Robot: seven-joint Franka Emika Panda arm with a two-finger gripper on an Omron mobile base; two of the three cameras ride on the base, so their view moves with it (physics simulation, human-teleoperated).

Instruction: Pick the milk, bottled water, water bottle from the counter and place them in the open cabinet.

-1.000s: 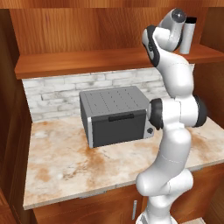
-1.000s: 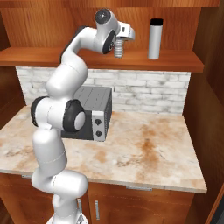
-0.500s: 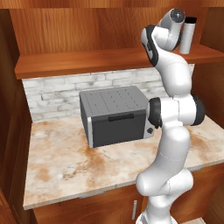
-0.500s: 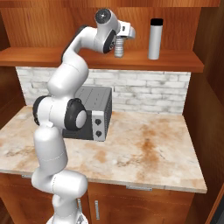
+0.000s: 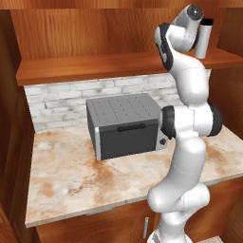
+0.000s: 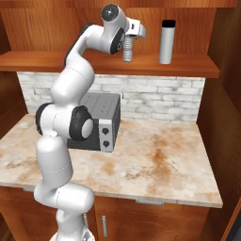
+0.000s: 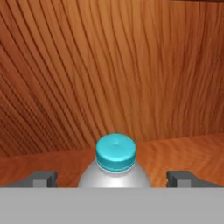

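Pincer (image 7: 112,177) stood spread wide and released, its tips at roughly 8 and 4 o'clock of the bottled water (image 7: 115,164), which sat upright on the plank shelf (image 6: 70,61) of the open cabinet (image 7: 109,65), long axis vertical, blue cap just ahead between the tips. From the right base view the bottled water (image 6: 127,50) rested just under the pincer (image 6: 133,33), with the water bottle (image 6: 165,42) standing apart at its 3 o'clock on the same shelf. Judged: bottle lies dead ahead and centred, so the next withdrawal wants a straight pull back along the pincer's own axis to avoid tipping it; a dark toaster oven (image 5: 126,124) sat on the desk (image 5: 71,175) below.
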